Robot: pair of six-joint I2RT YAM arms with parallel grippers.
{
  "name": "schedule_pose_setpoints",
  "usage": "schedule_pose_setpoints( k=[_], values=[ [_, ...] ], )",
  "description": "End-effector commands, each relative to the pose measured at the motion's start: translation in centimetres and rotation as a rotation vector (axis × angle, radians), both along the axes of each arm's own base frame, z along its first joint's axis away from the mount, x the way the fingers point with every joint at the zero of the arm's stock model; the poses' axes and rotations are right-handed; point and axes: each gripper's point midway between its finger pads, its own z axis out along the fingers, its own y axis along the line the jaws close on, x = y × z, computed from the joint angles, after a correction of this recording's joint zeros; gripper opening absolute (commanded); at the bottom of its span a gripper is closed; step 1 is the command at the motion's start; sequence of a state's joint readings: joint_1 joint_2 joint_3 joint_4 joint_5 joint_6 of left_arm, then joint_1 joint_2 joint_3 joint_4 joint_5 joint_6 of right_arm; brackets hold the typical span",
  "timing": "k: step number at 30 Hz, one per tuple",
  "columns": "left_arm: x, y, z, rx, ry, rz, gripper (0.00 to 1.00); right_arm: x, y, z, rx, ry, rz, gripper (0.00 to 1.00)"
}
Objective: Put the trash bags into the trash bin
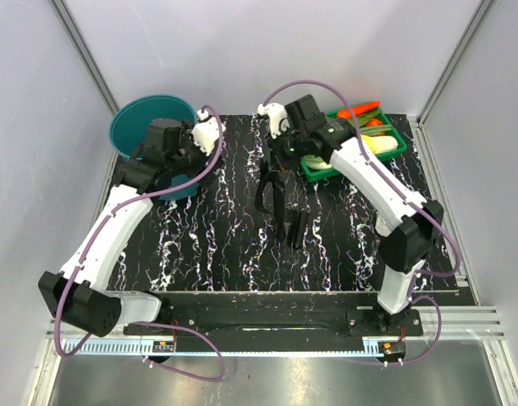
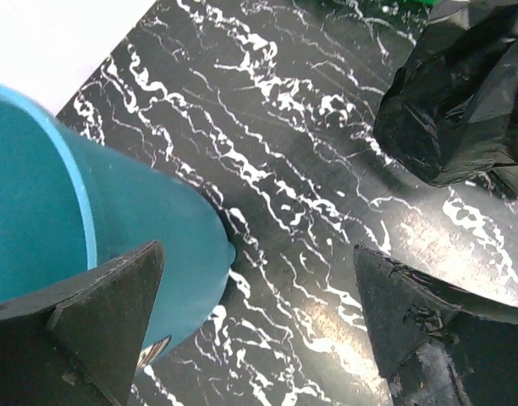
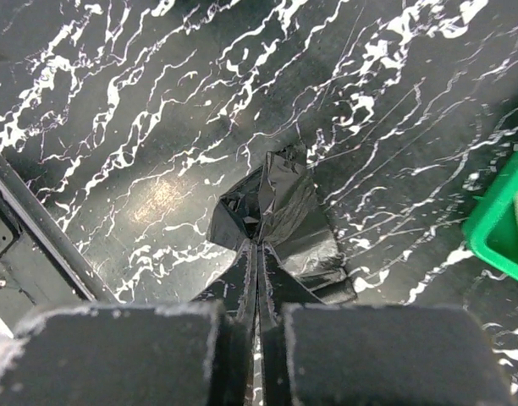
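- The right tool is clenched on a fold of the trash bags. The black film hangs from its tips in a crumpled column near the middle of the table, just toward 12 o'clock.
- The left tool is spread wide and grasps nothing. It hovers beside the wall of the trash bin, which stands at about 10 o'clock on the table.
- Risk, slipping: the pinch takes only a narrow pleat of glossy film, so a quick swing toward 10 o'clock could pull it free.
- Risk, draping: the bundle is long and floppy. If it is carried too low, its tail could snag the rim and hang outside the bin – or nudge the bin (it looks light) off its spot.
- Risk, collision: the left arm sits at the bin's 3 o'clock side, right in the likely path of the right arm.
- Risk, clutter: the green tray lies at about 2 o'clock, close behind the right arm's wrist, so a wide swing back could clip it.
- Hard to make out:
  - whether the bag's lower end rests on the table or hangs just clear of it
  - how many bags are in the bundle – the folds merge into one black mass
  - the bin's floor, which the left arm covers in the top view
  - the bag in the left wrist view, which is cut off at the frame's 2 o'clock corner
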State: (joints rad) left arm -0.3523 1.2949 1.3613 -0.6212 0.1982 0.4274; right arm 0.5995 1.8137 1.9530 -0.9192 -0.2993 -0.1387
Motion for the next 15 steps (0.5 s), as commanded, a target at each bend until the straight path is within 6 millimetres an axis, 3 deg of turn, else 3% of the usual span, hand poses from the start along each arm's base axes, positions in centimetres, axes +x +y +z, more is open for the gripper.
schedule_pose_setpoints(
  k=[1,8,11,13,15],
  values=[
    [-1.8,1.2,-0.4,0.036,0.023,-0.023,0.99,1.3,2.9,-1.8,0.074,-0.003,-0.004,0.0],
    [-3.0,0.4,-0.8,0.031,0.063,-0.103,0.99,-0.1,4.0,-6.1,0.057,0.096,0.069,0.26],
    [-2.5,-0.2,-1.0,0.028,0.068,-0.115,0.99,-0.6,3.8,-6.3,0.053,0.107,0.09,0.38],
    [-2.2,-0.5,-1.1,0.028,0.067,-0.121,0.99,-1.2,3.5,-5.7,0.049,0.1,0.112,0.55],
    [-1.9,-1.0,-1.4,0.038,0.068,-0.13,0.99,-1.3,2.6,-5.5,0.018,0.082,0.088,0.57]
  ],
)
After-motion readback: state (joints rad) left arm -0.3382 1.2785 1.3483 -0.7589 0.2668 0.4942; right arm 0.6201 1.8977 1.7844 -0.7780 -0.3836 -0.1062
